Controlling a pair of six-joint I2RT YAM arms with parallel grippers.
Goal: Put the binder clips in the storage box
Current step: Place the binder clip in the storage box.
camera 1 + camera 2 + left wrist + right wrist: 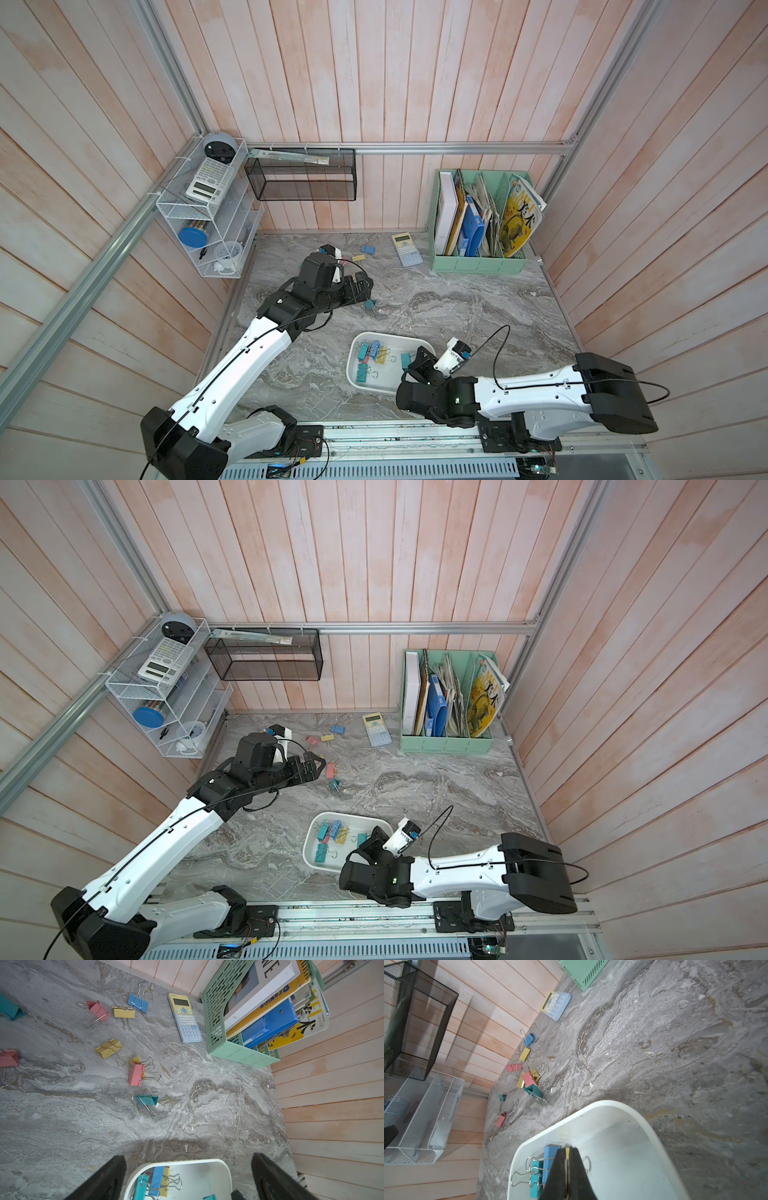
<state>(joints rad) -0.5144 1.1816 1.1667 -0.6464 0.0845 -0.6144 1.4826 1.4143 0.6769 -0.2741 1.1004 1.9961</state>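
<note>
The storage box (390,335) (345,813), a shallow white tray, lies near the table's front and holds several binder clips (374,354) (332,833) in teal, blue and yellow. My right gripper (422,356) (566,1152) is nearly shut, hanging over the box's right end. More binder clips (331,770) (136,1074) lie loose at the back left, pink, yellow, blue and teal. My left gripper (367,286) (189,1158) is wide open with nothing in it, above the table beside the loose pink and teal clips (371,304).
A yellow-and-blue calculator (406,249) lies at the back. A mint-green file holder (478,262) full of books stands at the back right. On the back wall hangs a black mesh basket (303,174), and a white wire rack (208,216) is on the left wall.
</note>
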